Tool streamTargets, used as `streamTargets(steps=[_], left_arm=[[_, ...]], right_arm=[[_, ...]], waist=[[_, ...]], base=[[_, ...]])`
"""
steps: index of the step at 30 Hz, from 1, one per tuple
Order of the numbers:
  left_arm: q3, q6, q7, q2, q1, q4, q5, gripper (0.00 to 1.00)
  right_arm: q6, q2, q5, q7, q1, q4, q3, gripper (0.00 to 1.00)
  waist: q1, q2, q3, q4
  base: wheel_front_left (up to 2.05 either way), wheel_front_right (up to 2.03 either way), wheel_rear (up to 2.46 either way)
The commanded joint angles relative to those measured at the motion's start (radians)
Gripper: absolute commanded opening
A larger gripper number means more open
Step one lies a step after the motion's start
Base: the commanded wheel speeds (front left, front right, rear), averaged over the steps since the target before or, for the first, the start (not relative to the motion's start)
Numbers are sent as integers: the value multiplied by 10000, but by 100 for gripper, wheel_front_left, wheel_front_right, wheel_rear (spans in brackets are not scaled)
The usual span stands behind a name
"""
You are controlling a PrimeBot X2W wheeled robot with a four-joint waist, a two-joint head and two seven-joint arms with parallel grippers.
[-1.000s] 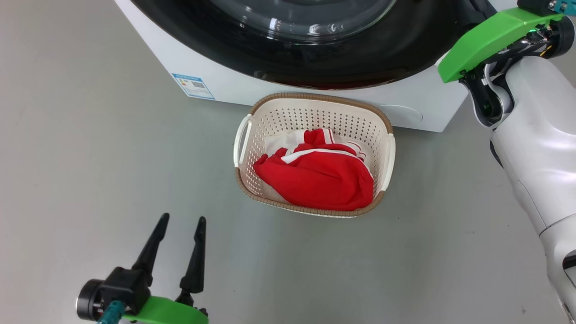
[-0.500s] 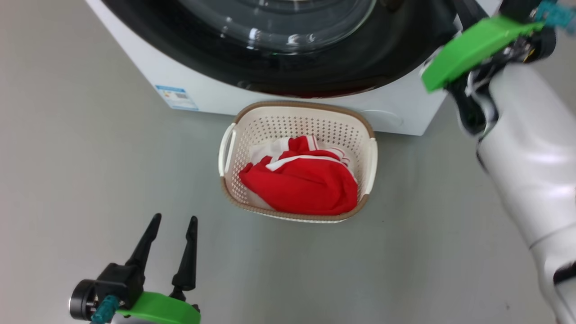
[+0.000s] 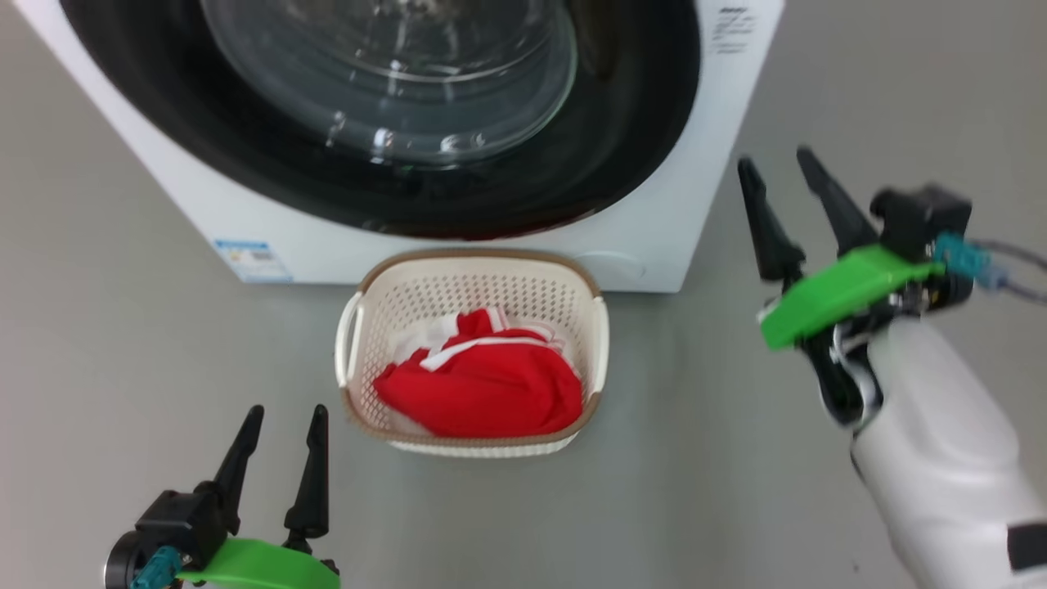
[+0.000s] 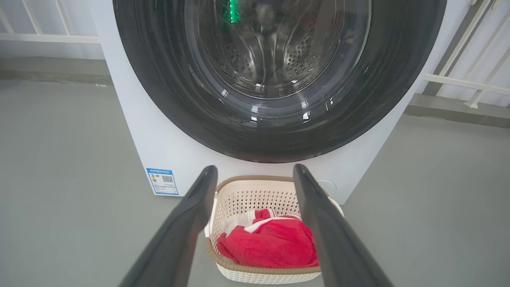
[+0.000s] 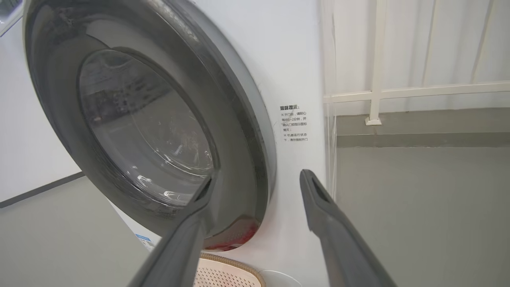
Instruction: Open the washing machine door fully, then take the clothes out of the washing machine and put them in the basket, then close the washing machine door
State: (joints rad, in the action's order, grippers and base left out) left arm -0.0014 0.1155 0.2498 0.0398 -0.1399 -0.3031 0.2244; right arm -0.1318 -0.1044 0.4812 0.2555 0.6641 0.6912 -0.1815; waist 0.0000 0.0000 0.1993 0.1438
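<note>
front-loader: door shut, load in basket, closing step at its last check
left hand (image 3: 286, 413), fingers apart, empty, well above the floor; basket (image 3: 474, 255) on the floor just before the washing machine (image 3: 671, 204), the clothes (image 3: 483, 393) heaped inside; washing machine door (image 3: 384, 82) flush to the front, seemingly latched; right hand (image 3: 775, 159), fingers apart, empty, beside the machine's right edge. advice: check the rim seats evenly; if not, press it home, clear of the basket.

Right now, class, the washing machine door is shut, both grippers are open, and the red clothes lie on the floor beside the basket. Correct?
No: the head view shows the red clothes lying inside the basket, not on the floor. The washing machine door is shut, and the left gripper and right gripper are open.
</note>
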Motion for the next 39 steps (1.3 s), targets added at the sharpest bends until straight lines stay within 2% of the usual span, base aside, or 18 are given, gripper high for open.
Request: streamTargets(steps=[1, 7, 19, 27, 33, 39], left_arm=[[362, 73, 120, 178, 75, 269, 123, 100], [535, 118, 120, 257, 431, 330, 315, 100], [923, 145, 120, 344, 1316, 1103, 295, 100], [1090, 149, 120, 326, 1671, 1136, 111, 100], [1167, 150, 120, 321, 1910, 1229, -61, 100], [1157, 150, 120, 290, 2096, 1286, -124, 100]], right_arm=[[11, 195, -139, 63, -325, -433, 40, 100], [11, 322, -728, 63, -1907, -1553, 850, 100], [11, 183, -697, 63, -4134, -3437, 1067, 100], [11, 56, -786, 63, -5769, -4539, 1183, 100], [11, 82, -880, 63, -6648, -4985, 1331, 100], [11, 33, -944, 63, -6879, -5086, 1377, 100]], waist=[[0, 0, -649, -613], [0, 0, -1367, -1070], [0, 0, -2338, -1614], [0, 0, -2821, -1582], [0, 0, -2993, -1637], [0, 0, -3046, -1665]], base=[[0, 0, 0], [0, 0, 0], [0, 0, 0], [0, 0, 0], [0, 0, 0], [0, 0, 0]])
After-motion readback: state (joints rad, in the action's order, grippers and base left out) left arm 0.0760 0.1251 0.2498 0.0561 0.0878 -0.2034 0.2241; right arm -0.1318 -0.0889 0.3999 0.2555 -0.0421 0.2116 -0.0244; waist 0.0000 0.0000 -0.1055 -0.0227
